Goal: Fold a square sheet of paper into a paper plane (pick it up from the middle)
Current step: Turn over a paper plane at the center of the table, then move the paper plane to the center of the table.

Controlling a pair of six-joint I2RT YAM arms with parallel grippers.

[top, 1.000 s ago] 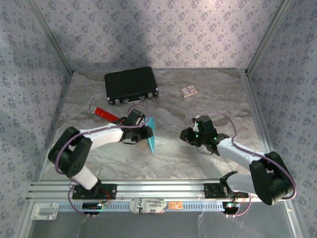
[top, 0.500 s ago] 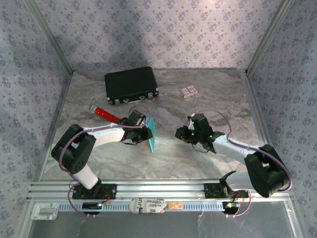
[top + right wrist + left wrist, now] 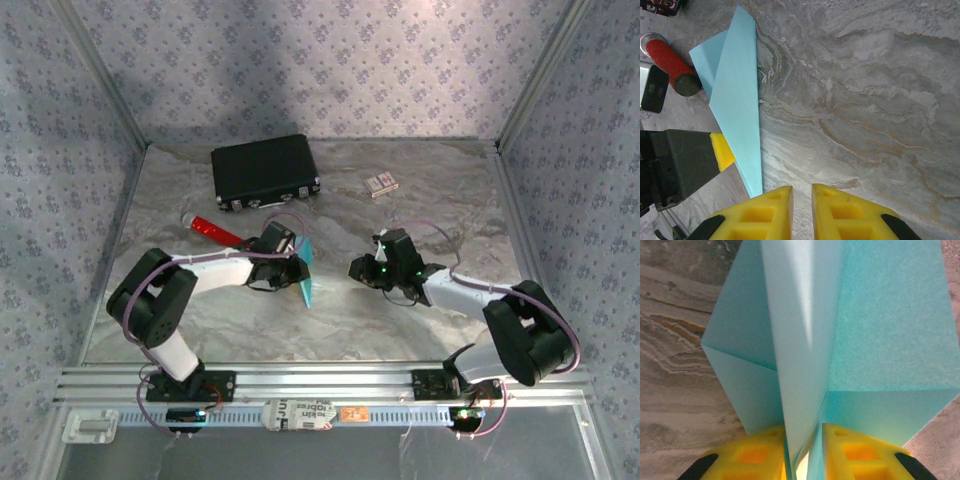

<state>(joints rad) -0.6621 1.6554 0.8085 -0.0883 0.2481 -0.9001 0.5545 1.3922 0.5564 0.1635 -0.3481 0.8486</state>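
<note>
Cyan paper plane (image 3: 805,340), upright, centre fold pinched by left gripper (image 3: 804,440); right gripper (image 3: 801,197) nearly pressed together, empty.

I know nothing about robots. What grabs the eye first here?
A pale blue paper plane, half folded, is held upright mid-table, pinched between the left arm's yellow fingers. The right arm's fingers point at it from close by, holding nothing. A black case sits at the back.

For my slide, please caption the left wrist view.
Yellow fingers pinch the folded cyan paper plane; marbled table behind.
</note>
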